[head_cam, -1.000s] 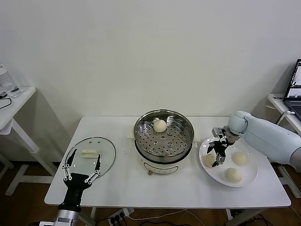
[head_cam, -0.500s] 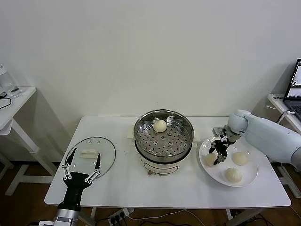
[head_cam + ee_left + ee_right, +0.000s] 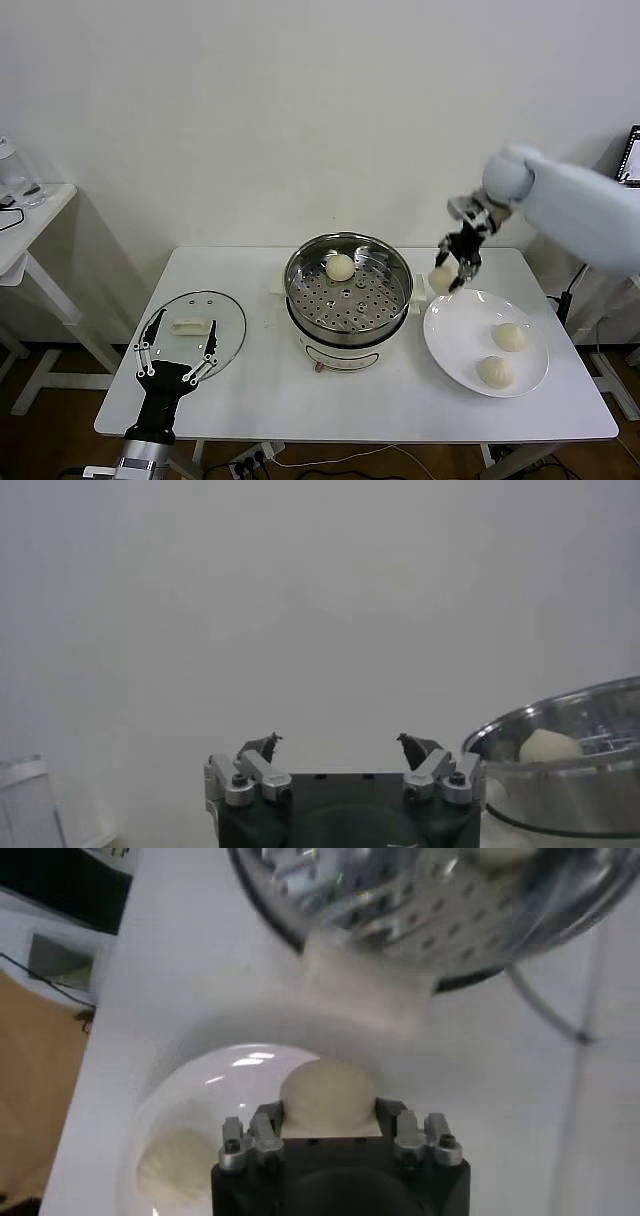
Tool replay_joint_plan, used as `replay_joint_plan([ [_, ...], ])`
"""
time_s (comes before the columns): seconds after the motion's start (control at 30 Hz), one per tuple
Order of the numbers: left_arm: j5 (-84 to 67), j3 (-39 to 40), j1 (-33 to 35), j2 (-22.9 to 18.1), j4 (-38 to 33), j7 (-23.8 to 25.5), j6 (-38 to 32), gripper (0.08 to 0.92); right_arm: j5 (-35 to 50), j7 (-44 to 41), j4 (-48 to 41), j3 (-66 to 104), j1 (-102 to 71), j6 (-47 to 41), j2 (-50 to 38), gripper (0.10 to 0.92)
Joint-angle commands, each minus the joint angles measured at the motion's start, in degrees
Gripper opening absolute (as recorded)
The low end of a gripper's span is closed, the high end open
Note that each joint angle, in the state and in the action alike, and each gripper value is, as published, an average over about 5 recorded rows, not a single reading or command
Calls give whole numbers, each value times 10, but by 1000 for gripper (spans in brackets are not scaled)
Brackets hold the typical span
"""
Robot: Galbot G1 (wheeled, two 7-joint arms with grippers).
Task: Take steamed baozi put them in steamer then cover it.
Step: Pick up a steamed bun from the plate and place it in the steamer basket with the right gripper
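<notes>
One baozi is seated in the steamer, frame centre. A second is clamped by the right gripper, centre-right. Two are left plated; the cover is unplaced, lower left. The left gripper is held open, idle.

Right claw raised, clamped; left claw higher, fingers spread.

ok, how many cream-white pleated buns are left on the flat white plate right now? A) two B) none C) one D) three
A: two buns lie on the white plate; a third is held in the right gripper above the plate's edge, and a fourth sits in the round stainless-steel steamer.
</notes>
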Motion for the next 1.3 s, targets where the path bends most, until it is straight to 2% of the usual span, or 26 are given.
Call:
replay_joint_plan([
  [0.03,0,4,-2,0,-4,-1,0,823,77,-48,54,-74,151,-10,74,645],
  [0.23,0,10,-6,0,-5,-3,1,823,130,29,66,-102,119,-37,130,645],
  [0.47,-2,7,-5,1,-5,-5,0,823,152,108,30,-105,54,-63,207,647],
  [0.77,-2,3,-2,1,-6,-7,-2,823,129,131,-8,-110,-5,-73,256,645],
  [1.3,-1,2,-1,-2,-8,-8,-1,823,97,160,-62,-97,-64,-68,272,653],
])
